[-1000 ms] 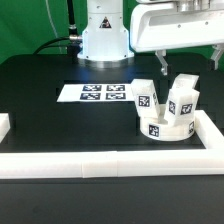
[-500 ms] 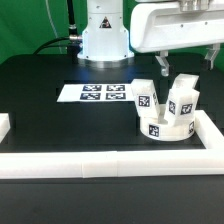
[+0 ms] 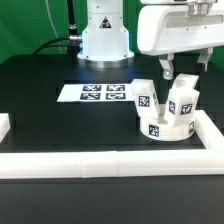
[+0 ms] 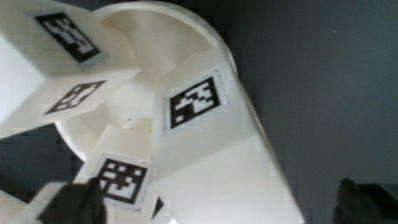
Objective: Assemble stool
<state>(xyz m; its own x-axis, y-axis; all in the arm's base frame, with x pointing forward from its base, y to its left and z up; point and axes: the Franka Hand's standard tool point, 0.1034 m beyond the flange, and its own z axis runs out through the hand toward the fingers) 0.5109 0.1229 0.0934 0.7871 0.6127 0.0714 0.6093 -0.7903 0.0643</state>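
Three legs (image 3: 182, 98) upright in the round seat (image 3: 165, 126), each with a black-and-white tag; the second one (image 3: 143, 96) on the exterior view's left side of the seat. Stool parked on the black desk (image 3: 50, 125), tucked into the corner of the white border rails (image 3: 110, 164), on the exterior view's right. Claw (image 3: 177, 68) hanging just above the legs, dark fingers (image 3: 163, 67) pointing down, spread wide, nothing between them, nothing touched. Seen from the wrist: finger tips (image 4: 68, 201) well apart at the picture's edges, the seat's rim and tagged legs (image 4: 199, 100) filling the space beneath. Farther back on the desk, flat marker board (image 3: 93, 92), with the robot's white base (image 3: 104, 35) behind it.
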